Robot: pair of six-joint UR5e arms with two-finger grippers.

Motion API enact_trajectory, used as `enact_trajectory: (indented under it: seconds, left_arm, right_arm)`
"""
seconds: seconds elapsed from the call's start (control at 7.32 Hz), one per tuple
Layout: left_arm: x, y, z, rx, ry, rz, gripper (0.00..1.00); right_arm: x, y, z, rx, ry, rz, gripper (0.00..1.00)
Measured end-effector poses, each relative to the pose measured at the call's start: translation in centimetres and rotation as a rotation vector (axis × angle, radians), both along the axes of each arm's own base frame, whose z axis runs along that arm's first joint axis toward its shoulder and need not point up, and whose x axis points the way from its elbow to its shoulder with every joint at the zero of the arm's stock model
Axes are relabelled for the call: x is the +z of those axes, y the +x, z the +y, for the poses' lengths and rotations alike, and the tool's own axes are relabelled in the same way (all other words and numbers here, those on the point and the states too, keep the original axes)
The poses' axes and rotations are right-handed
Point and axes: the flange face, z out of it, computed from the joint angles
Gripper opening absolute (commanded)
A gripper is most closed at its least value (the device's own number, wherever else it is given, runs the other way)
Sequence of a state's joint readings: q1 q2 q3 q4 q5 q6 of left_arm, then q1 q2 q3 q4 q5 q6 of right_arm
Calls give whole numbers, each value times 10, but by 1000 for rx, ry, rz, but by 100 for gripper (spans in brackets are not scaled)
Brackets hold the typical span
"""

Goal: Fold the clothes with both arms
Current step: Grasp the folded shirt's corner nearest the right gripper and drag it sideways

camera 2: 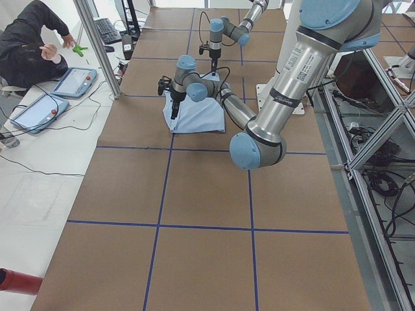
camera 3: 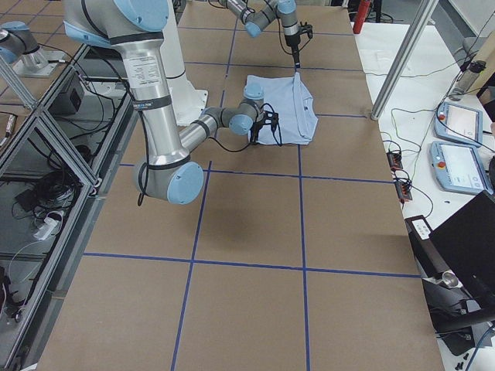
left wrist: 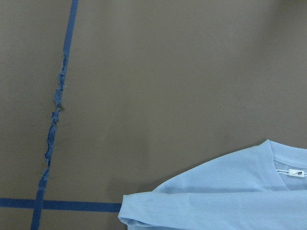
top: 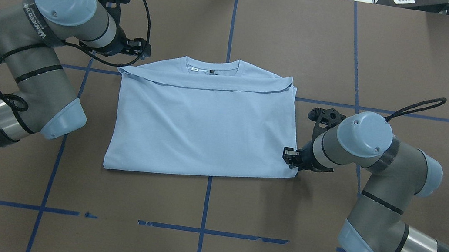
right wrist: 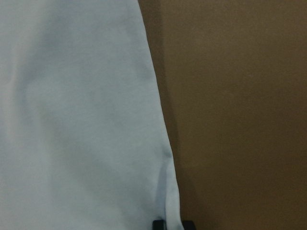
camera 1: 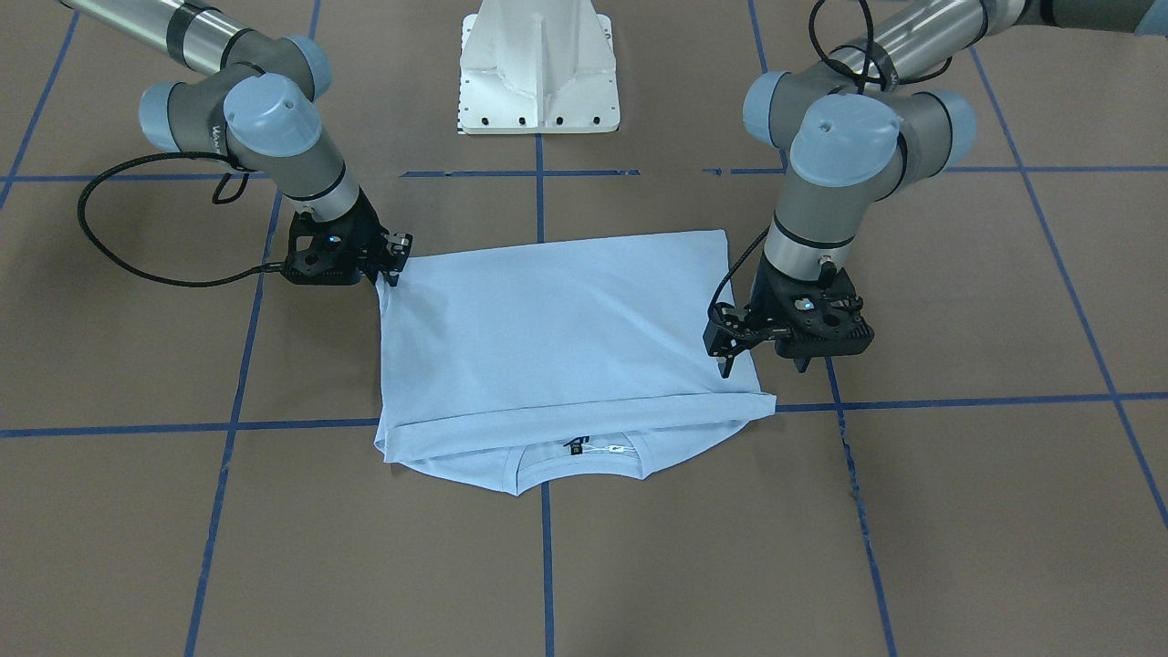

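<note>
Right claw (camera 1: 394, 257): tips sit at the T-shirt's (camera 1: 557, 328) corner on the robot's side, touching its side edge. The right wrist view shows only two dark tip ends at the cloth edge, so we cannot tell whether it is pinching or spread.

Left claw (camera 1: 724, 356): just beside the opposite side edge, near the corner on the collar side. Its wrist view shows no fingers, only a cloth corner and bare bench (left wrist: 168, 96). It is wide open.

The T-shirt lies flat mid-bench between the two claws, folded once. The hem layer comes up to the collar (top: 215, 67), which pokes out with the neck label (top: 211, 71) on the side away from the robot. The hem edge sits slightly skewed over the layer beneath. Blue tape lines (top: 230, 34) run under the cloth.

Handling, as we judge it:
- It is a light, thin, limp knit with no stiffness, and not fragile.
- Whatever is lifted will sag from the pinch point, and the middle will trail.
- The two stacked layers may slide on each other, so a pinch should catch both, slightly in from the edge, at the corners.
- We would put one claw on each corner of the same side, lift them together and keep the cloth taut, or the fold goes crooked.
- The cloth lies flat on the bench, so the tips must come in low, and they risk catching only the top layer.
</note>
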State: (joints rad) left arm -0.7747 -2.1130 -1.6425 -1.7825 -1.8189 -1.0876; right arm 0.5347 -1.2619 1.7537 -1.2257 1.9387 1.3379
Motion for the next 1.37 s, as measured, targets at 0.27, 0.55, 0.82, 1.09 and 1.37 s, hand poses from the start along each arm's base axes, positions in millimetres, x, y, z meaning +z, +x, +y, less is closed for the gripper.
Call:
enact_trajectory:
  seconds: [0.27,0.55,0.82,1.09,1.37]
  left_arm:
    - [0,0,0,-1,0,0,99]
    - [-1,0,0,-3,2,-1,99]
    - [-2,-1,0,-8,7,-3,99]
    - [-5,-3,1,-10,14,3,99]
    - [-7,-5,4,-9,18,7,99]
  right_arm:
    - [2,8,6,-2,0,-2,0]
    - [17,35,40,-31,-4,4,0]
    - [32,65,96,-96,-13,20,0]
    - [44,81,160,-200,-33,47,7]
    - [46,79,213,-273,-84,66,100]
